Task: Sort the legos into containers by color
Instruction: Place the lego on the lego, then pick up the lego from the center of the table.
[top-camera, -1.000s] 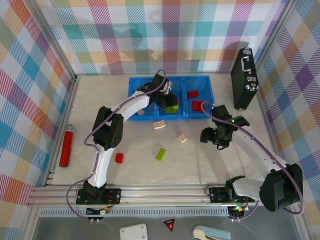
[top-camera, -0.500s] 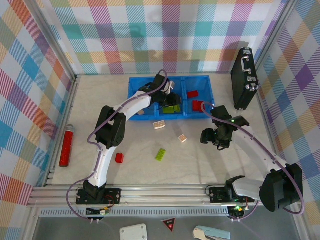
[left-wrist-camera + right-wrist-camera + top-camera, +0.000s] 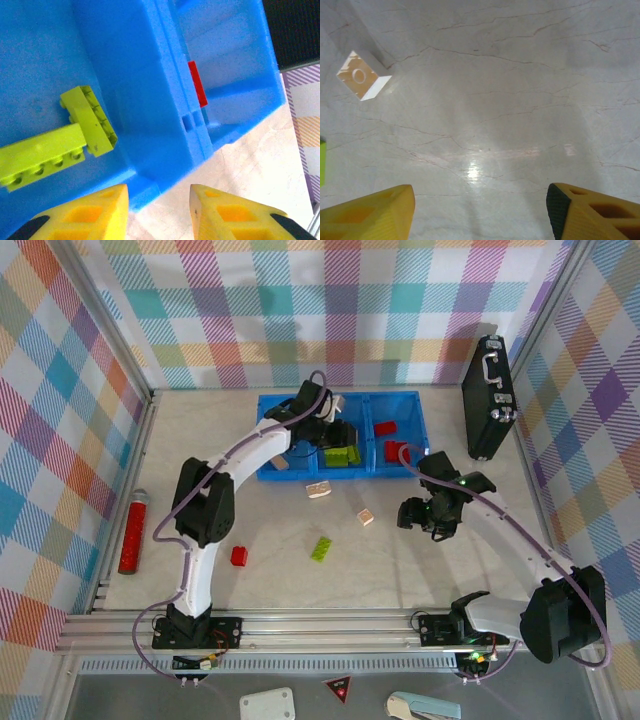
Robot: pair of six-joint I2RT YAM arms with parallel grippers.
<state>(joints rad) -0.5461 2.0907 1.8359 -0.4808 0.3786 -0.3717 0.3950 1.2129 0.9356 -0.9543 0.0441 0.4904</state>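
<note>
The blue container (image 3: 268, 403) has three compartments. My left gripper (image 3: 333, 433) hovers over the middle one, open, nothing between its fingers (image 3: 95, 212). Below it lie two lime green legos (image 3: 87, 120) (image 3: 40, 156); they show from above as a green patch (image 3: 344, 453). Red legos (image 3: 395, 451) sit in the right compartment, one of them (image 3: 197, 84) against the divider. A beige lego (image 3: 283, 464) lies in the left one. On the table are two beige legos (image 3: 319, 488) (image 3: 365, 516), a green one (image 3: 322, 548) and a red one (image 3: 239, 555). My right gripper (image 3: 410, 512) is open over bare table, right of the small beige lego (image 3: 362, 76).
A long red cylinder (image 3: 132, 531) lies by the left frame rail. A black case with a metal handle (image 3: 488, 397) leans at the back right. Checked walls close in the table on three sides.
My left gripper has opened over the middle compartment, and the green lego it carried now lies there. That gripper rose slightly. The right arm barely moved.
</note>
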